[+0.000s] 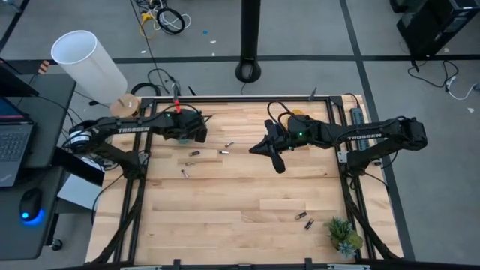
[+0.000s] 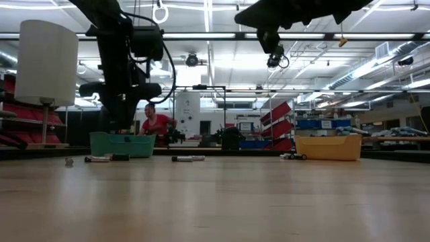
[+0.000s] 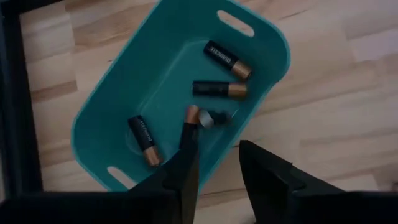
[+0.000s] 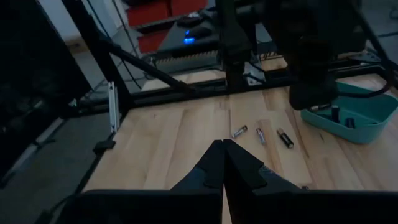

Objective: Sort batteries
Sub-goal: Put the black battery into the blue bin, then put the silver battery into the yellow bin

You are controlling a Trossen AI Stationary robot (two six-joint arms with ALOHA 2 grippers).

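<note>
- I see the wooden table with both arms reaching in over its far half.
- My left pincer hangs over the teal bin near the far left corner, fingers spread with nothing between them.
- Right below that pincer I count five batteries in the teal bin: four black-and-copper ones and one short silvery one.
- My right pincer hovers mid-table, well clear of the wood, fingers pressed together and holding nothing.
- Ahead of the right pincer three loose batteries lie on the table beside the teal bin; from above I count five there and two more near the small plant.
- A yellow bin sits on the right.
</note>
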